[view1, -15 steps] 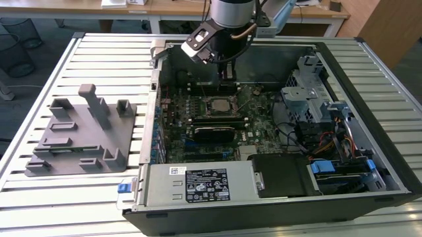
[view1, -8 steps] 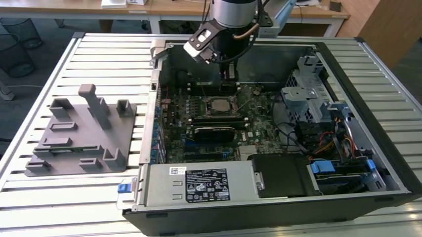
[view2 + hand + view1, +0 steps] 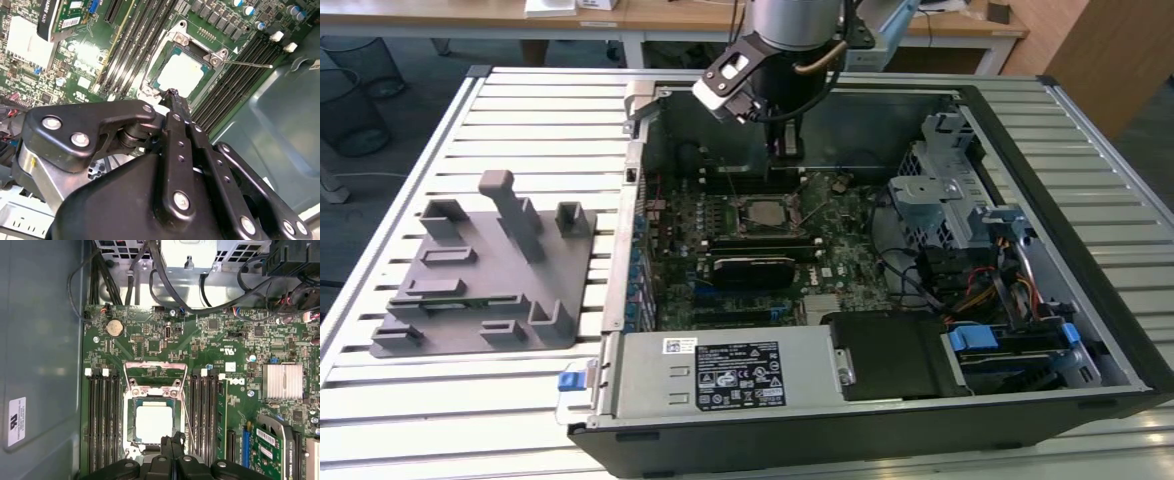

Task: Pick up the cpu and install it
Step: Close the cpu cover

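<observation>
The cpu (image 3: 154, 422), a pale silvery square chip, lies flat in the motherboard socket; it also shows in the second wrist view (image 3: 181, 74) and the exterior view (image 3: 765, 212). The socket's metal load plate (image 3: 155, 375) stands flipped open beside it, and the thin lever (image 3: 247, 63) sticks out to one side. My gripper (image 3: 171, 441) hovers just above the socket's edge with its black fingers pressed together and nothing between them. In the exterior view the gripper (image 3: 787, 152) hangs inside the open computer case (image 3: 1067, 200), toward its far wall.
Memory slots (image 3: 102, 425) flank the socket on both sides. A black ribbed card (image 3: 754, 270) sits nearer the case's front, with the power supply (image 3: 720, 375) in front of it. Cables and a drive cage (image 3: 947, 200) fill the exterior view's right. A grey tray with posts (image 3: 487, 270) stands outside the case.
</observation>
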{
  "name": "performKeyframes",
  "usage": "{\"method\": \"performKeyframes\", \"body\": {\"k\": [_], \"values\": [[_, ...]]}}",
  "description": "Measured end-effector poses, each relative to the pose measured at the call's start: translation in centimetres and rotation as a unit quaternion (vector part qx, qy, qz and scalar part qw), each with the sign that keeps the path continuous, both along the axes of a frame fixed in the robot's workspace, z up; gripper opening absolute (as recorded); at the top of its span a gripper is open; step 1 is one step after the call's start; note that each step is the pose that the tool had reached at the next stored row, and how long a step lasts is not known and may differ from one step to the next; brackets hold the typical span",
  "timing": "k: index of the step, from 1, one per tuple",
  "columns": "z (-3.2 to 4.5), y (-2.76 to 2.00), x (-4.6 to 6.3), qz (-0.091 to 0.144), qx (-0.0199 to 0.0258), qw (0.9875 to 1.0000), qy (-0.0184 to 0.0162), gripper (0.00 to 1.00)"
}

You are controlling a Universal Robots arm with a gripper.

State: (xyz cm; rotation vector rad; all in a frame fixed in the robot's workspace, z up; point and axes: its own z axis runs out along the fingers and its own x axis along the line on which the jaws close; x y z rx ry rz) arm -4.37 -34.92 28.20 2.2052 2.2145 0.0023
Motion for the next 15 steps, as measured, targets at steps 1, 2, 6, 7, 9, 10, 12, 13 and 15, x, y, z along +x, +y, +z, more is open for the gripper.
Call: {"method": "performKeyframes", "body": {"k": [1, 2, 6, 7, 9, 10, 12, 13, 15], "values": [[0.17, 0.00, 0.0, 0.000, 0.0000, 1.0000, 0.0000, 0.11], [0.28, 0.00, 0.0, 0.000, 0.0000, 1.0000, 0.0000, 0.11], [0.32, 0.00, 0.1, 0.000, 0.0000, 1.0000, 0.0000, 0.11], [0.33, 0.00, 0.3, 0.000, -0.0001, 1.0000, 0.0000, 0.11], [0.33, 0.00, 0.8, 0.000, 0.0000, 1.0000, 0.0000, 0.11], [0.33, 0.00, 1.1, 0.000, -0.0001, 1.0000, 0.0000, 0.11], [0.33, 0.00, 1.4, 0.000, 0.0000, 1.0000, 0.0000, 0.11], [0.32, 0.00, 1.6, 0.000, 0.0000, 1.0000, 0.0000, 0.11], [0.32, 0.00, 2.0, 0.000, -0.0001, 1.0000, 0.0000, 0.11]]}}
